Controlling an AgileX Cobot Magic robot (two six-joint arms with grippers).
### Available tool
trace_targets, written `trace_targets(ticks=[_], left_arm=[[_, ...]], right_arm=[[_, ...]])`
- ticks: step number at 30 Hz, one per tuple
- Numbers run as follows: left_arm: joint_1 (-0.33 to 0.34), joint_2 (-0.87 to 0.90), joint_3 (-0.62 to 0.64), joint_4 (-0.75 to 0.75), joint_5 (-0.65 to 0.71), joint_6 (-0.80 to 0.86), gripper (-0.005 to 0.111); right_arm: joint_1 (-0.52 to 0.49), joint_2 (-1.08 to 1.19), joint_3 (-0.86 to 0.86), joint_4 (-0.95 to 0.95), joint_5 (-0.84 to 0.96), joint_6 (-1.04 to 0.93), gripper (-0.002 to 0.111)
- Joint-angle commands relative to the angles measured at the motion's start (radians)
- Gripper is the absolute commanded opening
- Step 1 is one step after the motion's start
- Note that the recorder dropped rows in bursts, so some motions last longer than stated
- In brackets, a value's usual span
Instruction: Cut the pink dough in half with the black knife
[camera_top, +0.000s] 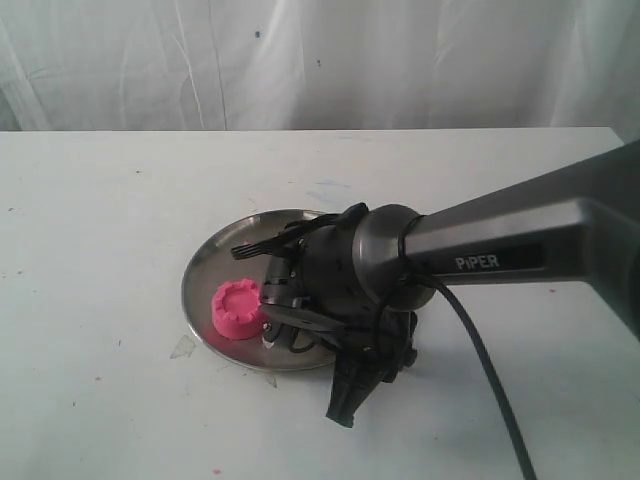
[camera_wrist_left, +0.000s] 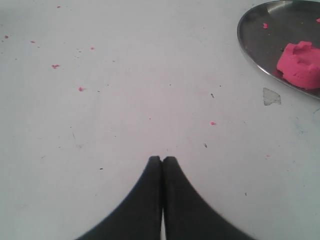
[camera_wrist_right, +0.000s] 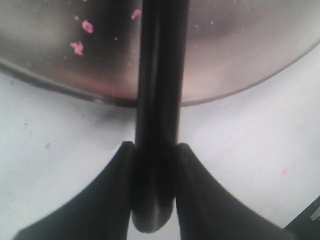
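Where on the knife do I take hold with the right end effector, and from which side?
Grip the knife at its rounded handle end, which pokes past the rim of the plate over the table. Come from above, a finger on each long side: the shaft is slim and straight. The right end effector straddles that spot now.

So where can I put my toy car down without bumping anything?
The wide bare table left of the steel plate, and the strip between the plate and the curtain. Crowded: the plate's right side, where the right arm's jaws clasp the black knife near the pink dough, and its cable trailing on the right.
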Motion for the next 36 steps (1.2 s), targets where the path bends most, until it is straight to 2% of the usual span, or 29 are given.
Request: trace_targets(ticks=[1, 6, 11, 17, 25, 33, 36], left_arm=[[-0.008, -0.005, 0.003, -0.008, 0.011, 0.000, 0.000], [-0.008, -0.005, 0.003, -0.008, 0.011, 0.000, 0.000], [-0.008, -0.005, 0.003, -0.008, 0.011, 0.000, 0.000], [-0.008, -0.005, 0.003, -0.008, 0.011, 0.000, 0.000], [-0.008, -0.005, 0.003, -0.008, 0.011, 0.000, 0.000], [-0.008, -0.005, 0.003, -0.008, 0.011, 0.000, 0.000], [-0.008, -0.005, 0.003, -0.008, 0.011, 0.000, 0.000]], right_arm=[[0.003, -0.002, 0.004, -0.019, 0.034, 0.053, 0.001], [0.003, -0.002, 0.004, -0.107, 0.064, 0.129, 0.000], [-0.011, -0.012, -0.001, -0.087, 0.089, 0.124, 0.000], [-0.128, -0.094, -0.023, 0.225, 0.013, -0.096, 0.000], [-0.289, -0.177, -0.036, 0.425, -0.039, -0.307, 0.000], [-0.325, -0.172, -0.032, 0.623, -0.143, -0.444, 0.000], [-0.325, -0.163, -0.032, 0.688, -0.127, -0.475, 0.000]])
